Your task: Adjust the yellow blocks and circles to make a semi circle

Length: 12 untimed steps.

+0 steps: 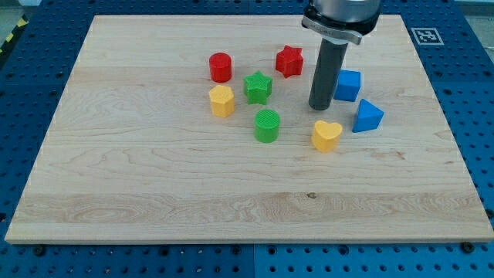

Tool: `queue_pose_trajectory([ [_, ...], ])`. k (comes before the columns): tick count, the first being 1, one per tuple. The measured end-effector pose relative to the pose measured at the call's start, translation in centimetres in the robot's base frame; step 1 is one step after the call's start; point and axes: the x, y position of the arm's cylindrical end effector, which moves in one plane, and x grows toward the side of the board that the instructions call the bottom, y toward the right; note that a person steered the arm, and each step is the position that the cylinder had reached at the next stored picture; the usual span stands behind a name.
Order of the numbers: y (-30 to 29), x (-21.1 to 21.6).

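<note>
A yellow hexagon block lies left of centre, below a red cylinder. A yellow heart block lies right of centre. A green cylinder sits between the two yellow blocks, a little lower than the hexagon. My tip stands on the board just above the yellow heart, apart from it, and just left of a blue cube.
A green star lies right of the yellow hexagon. A red star lies up and left of my rod. A blue triangle block lies right of the yellow heart. The wooden board rests on a blue perforated table.
</note>
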Motion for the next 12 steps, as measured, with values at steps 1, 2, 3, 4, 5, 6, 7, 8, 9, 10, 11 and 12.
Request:
queue_pose_trajectory([
  [1,-0.5,1.1],
  [2,-0.6,3.1],
  [3,-0.6,3.4],
  [4,-0.7,3.4],
  [5,-0.9,4.5],
  [6,-1.2,5.1],
  [7,-1.2,5.1],
  [8,-1.6,3.7],
  [9,-3.9,2.1],
  [10,-4.7,2.1],
  [11,-4.8,2.1],
  [12,-5.2,2.1],
])
